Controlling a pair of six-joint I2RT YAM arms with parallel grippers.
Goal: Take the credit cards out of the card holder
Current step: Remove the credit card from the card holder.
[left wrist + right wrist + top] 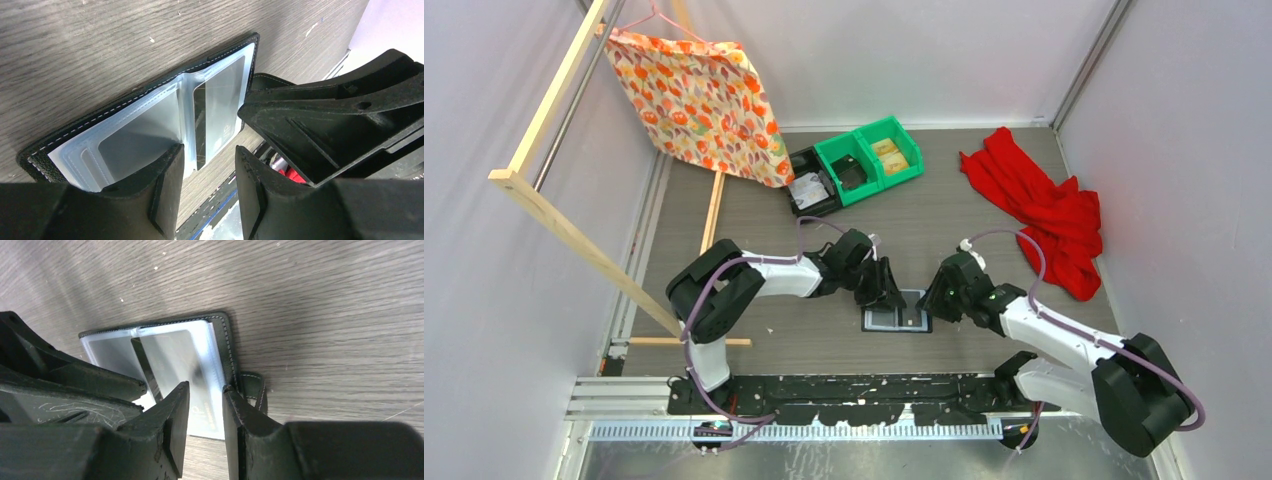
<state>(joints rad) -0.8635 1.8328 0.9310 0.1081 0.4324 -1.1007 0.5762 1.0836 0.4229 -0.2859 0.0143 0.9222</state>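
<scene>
The black card holder (897, 318) lies open and flat on the table between my two arms. Its glossy sleeves face up in the left wrist view (75, 132) and the right wrist view (227, 347). A pale card (172, 355) sits in the right sleeve; it also shows in the left wrist view (222, 107). Another card (137, 140) sits in the left sleeve. My left gripper (207, 167) is open, one finger over the left sleeve. My right gripper (206, 407) is open just above the right sleeve, beside the snap tab (254, 387).
Green bins (879, 155) and a black bin (812, 185) stand at the back. A red cloth (1044, 215) lies at the right. A patterned cloth (699, 100) hangs from a wooden frame (574, 235) at the left.
</scene>
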